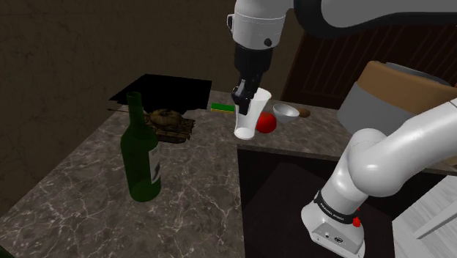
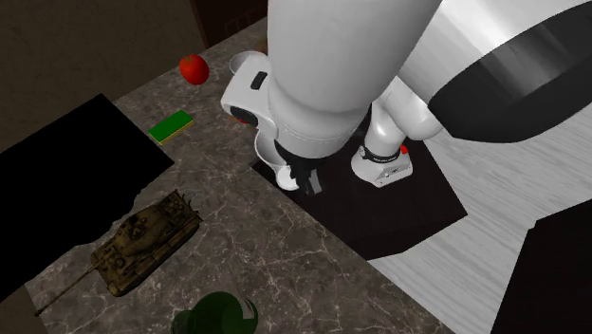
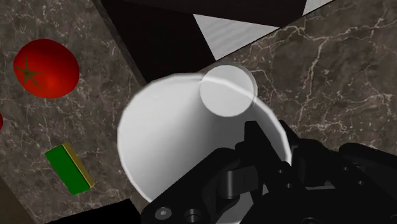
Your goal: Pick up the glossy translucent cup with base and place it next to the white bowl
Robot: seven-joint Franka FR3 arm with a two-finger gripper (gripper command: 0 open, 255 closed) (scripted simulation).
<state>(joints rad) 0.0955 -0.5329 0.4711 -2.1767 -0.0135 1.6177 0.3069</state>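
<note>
Dark marbled desk [image 1: 198,183], black area behind it. Tool [image 1: 241,95] clenched on the wall of the white cup [image 1: 251,116], one finger inside the rim, one outside. Cup tilted, at the desk edge, just beside red tomato [image 1: 266,123]; white bowl [image 1: 287,111] beyond tomato. Cup base touching desk or not: cannot tell. Green bottle [image 1: 140,157] well apart

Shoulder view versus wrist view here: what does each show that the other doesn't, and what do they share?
Shoulder, not wrist: green bottle, toy tank, white bowl. Wrist, not shoulder: the cup seen from inside down to its round base, one finger inside the rim. Both: the gripper shut on the tilted cup, red tomato, green block.
</note>
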